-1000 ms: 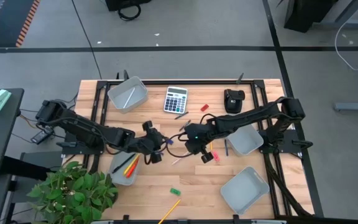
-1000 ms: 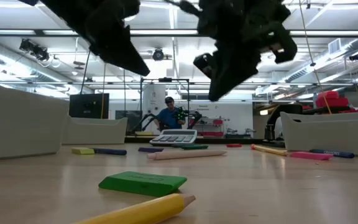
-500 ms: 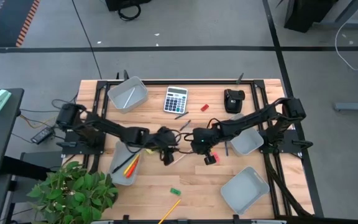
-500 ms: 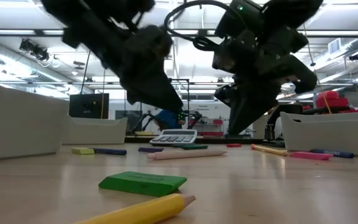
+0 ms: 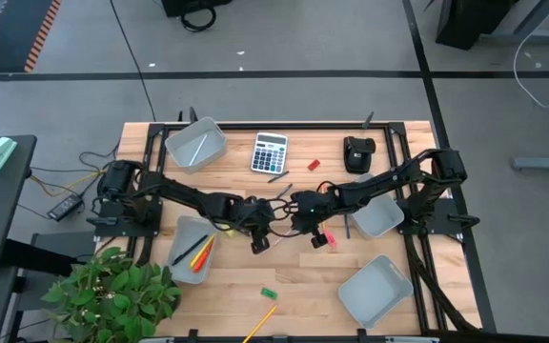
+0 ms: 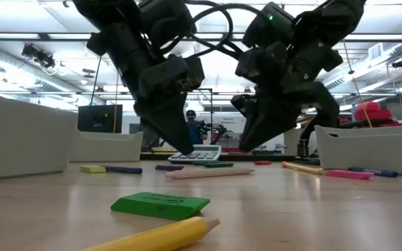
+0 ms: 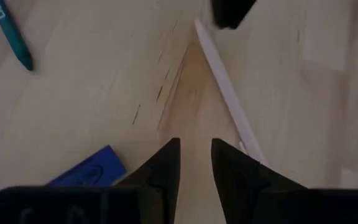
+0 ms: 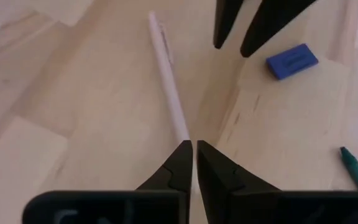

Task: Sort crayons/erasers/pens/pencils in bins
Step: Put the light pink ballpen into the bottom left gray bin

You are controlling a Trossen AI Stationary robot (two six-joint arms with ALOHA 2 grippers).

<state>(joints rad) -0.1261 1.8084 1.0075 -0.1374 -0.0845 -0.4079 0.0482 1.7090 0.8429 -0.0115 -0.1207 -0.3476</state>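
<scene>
Lying flat on bare wood, a long, thin, pale pinkish-white pen [image 8: 168, 81]

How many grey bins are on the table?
4 bins. One beside the calculator, one by the plant with crayons inside, one by the right arm, one empty at the table's right corner. None seem hidden.

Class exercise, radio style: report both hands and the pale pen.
Left hand slightly open, empty. Right hand nearly shut, empty. Pale pen flat on table between them. Blue eraser close by.
</scene>
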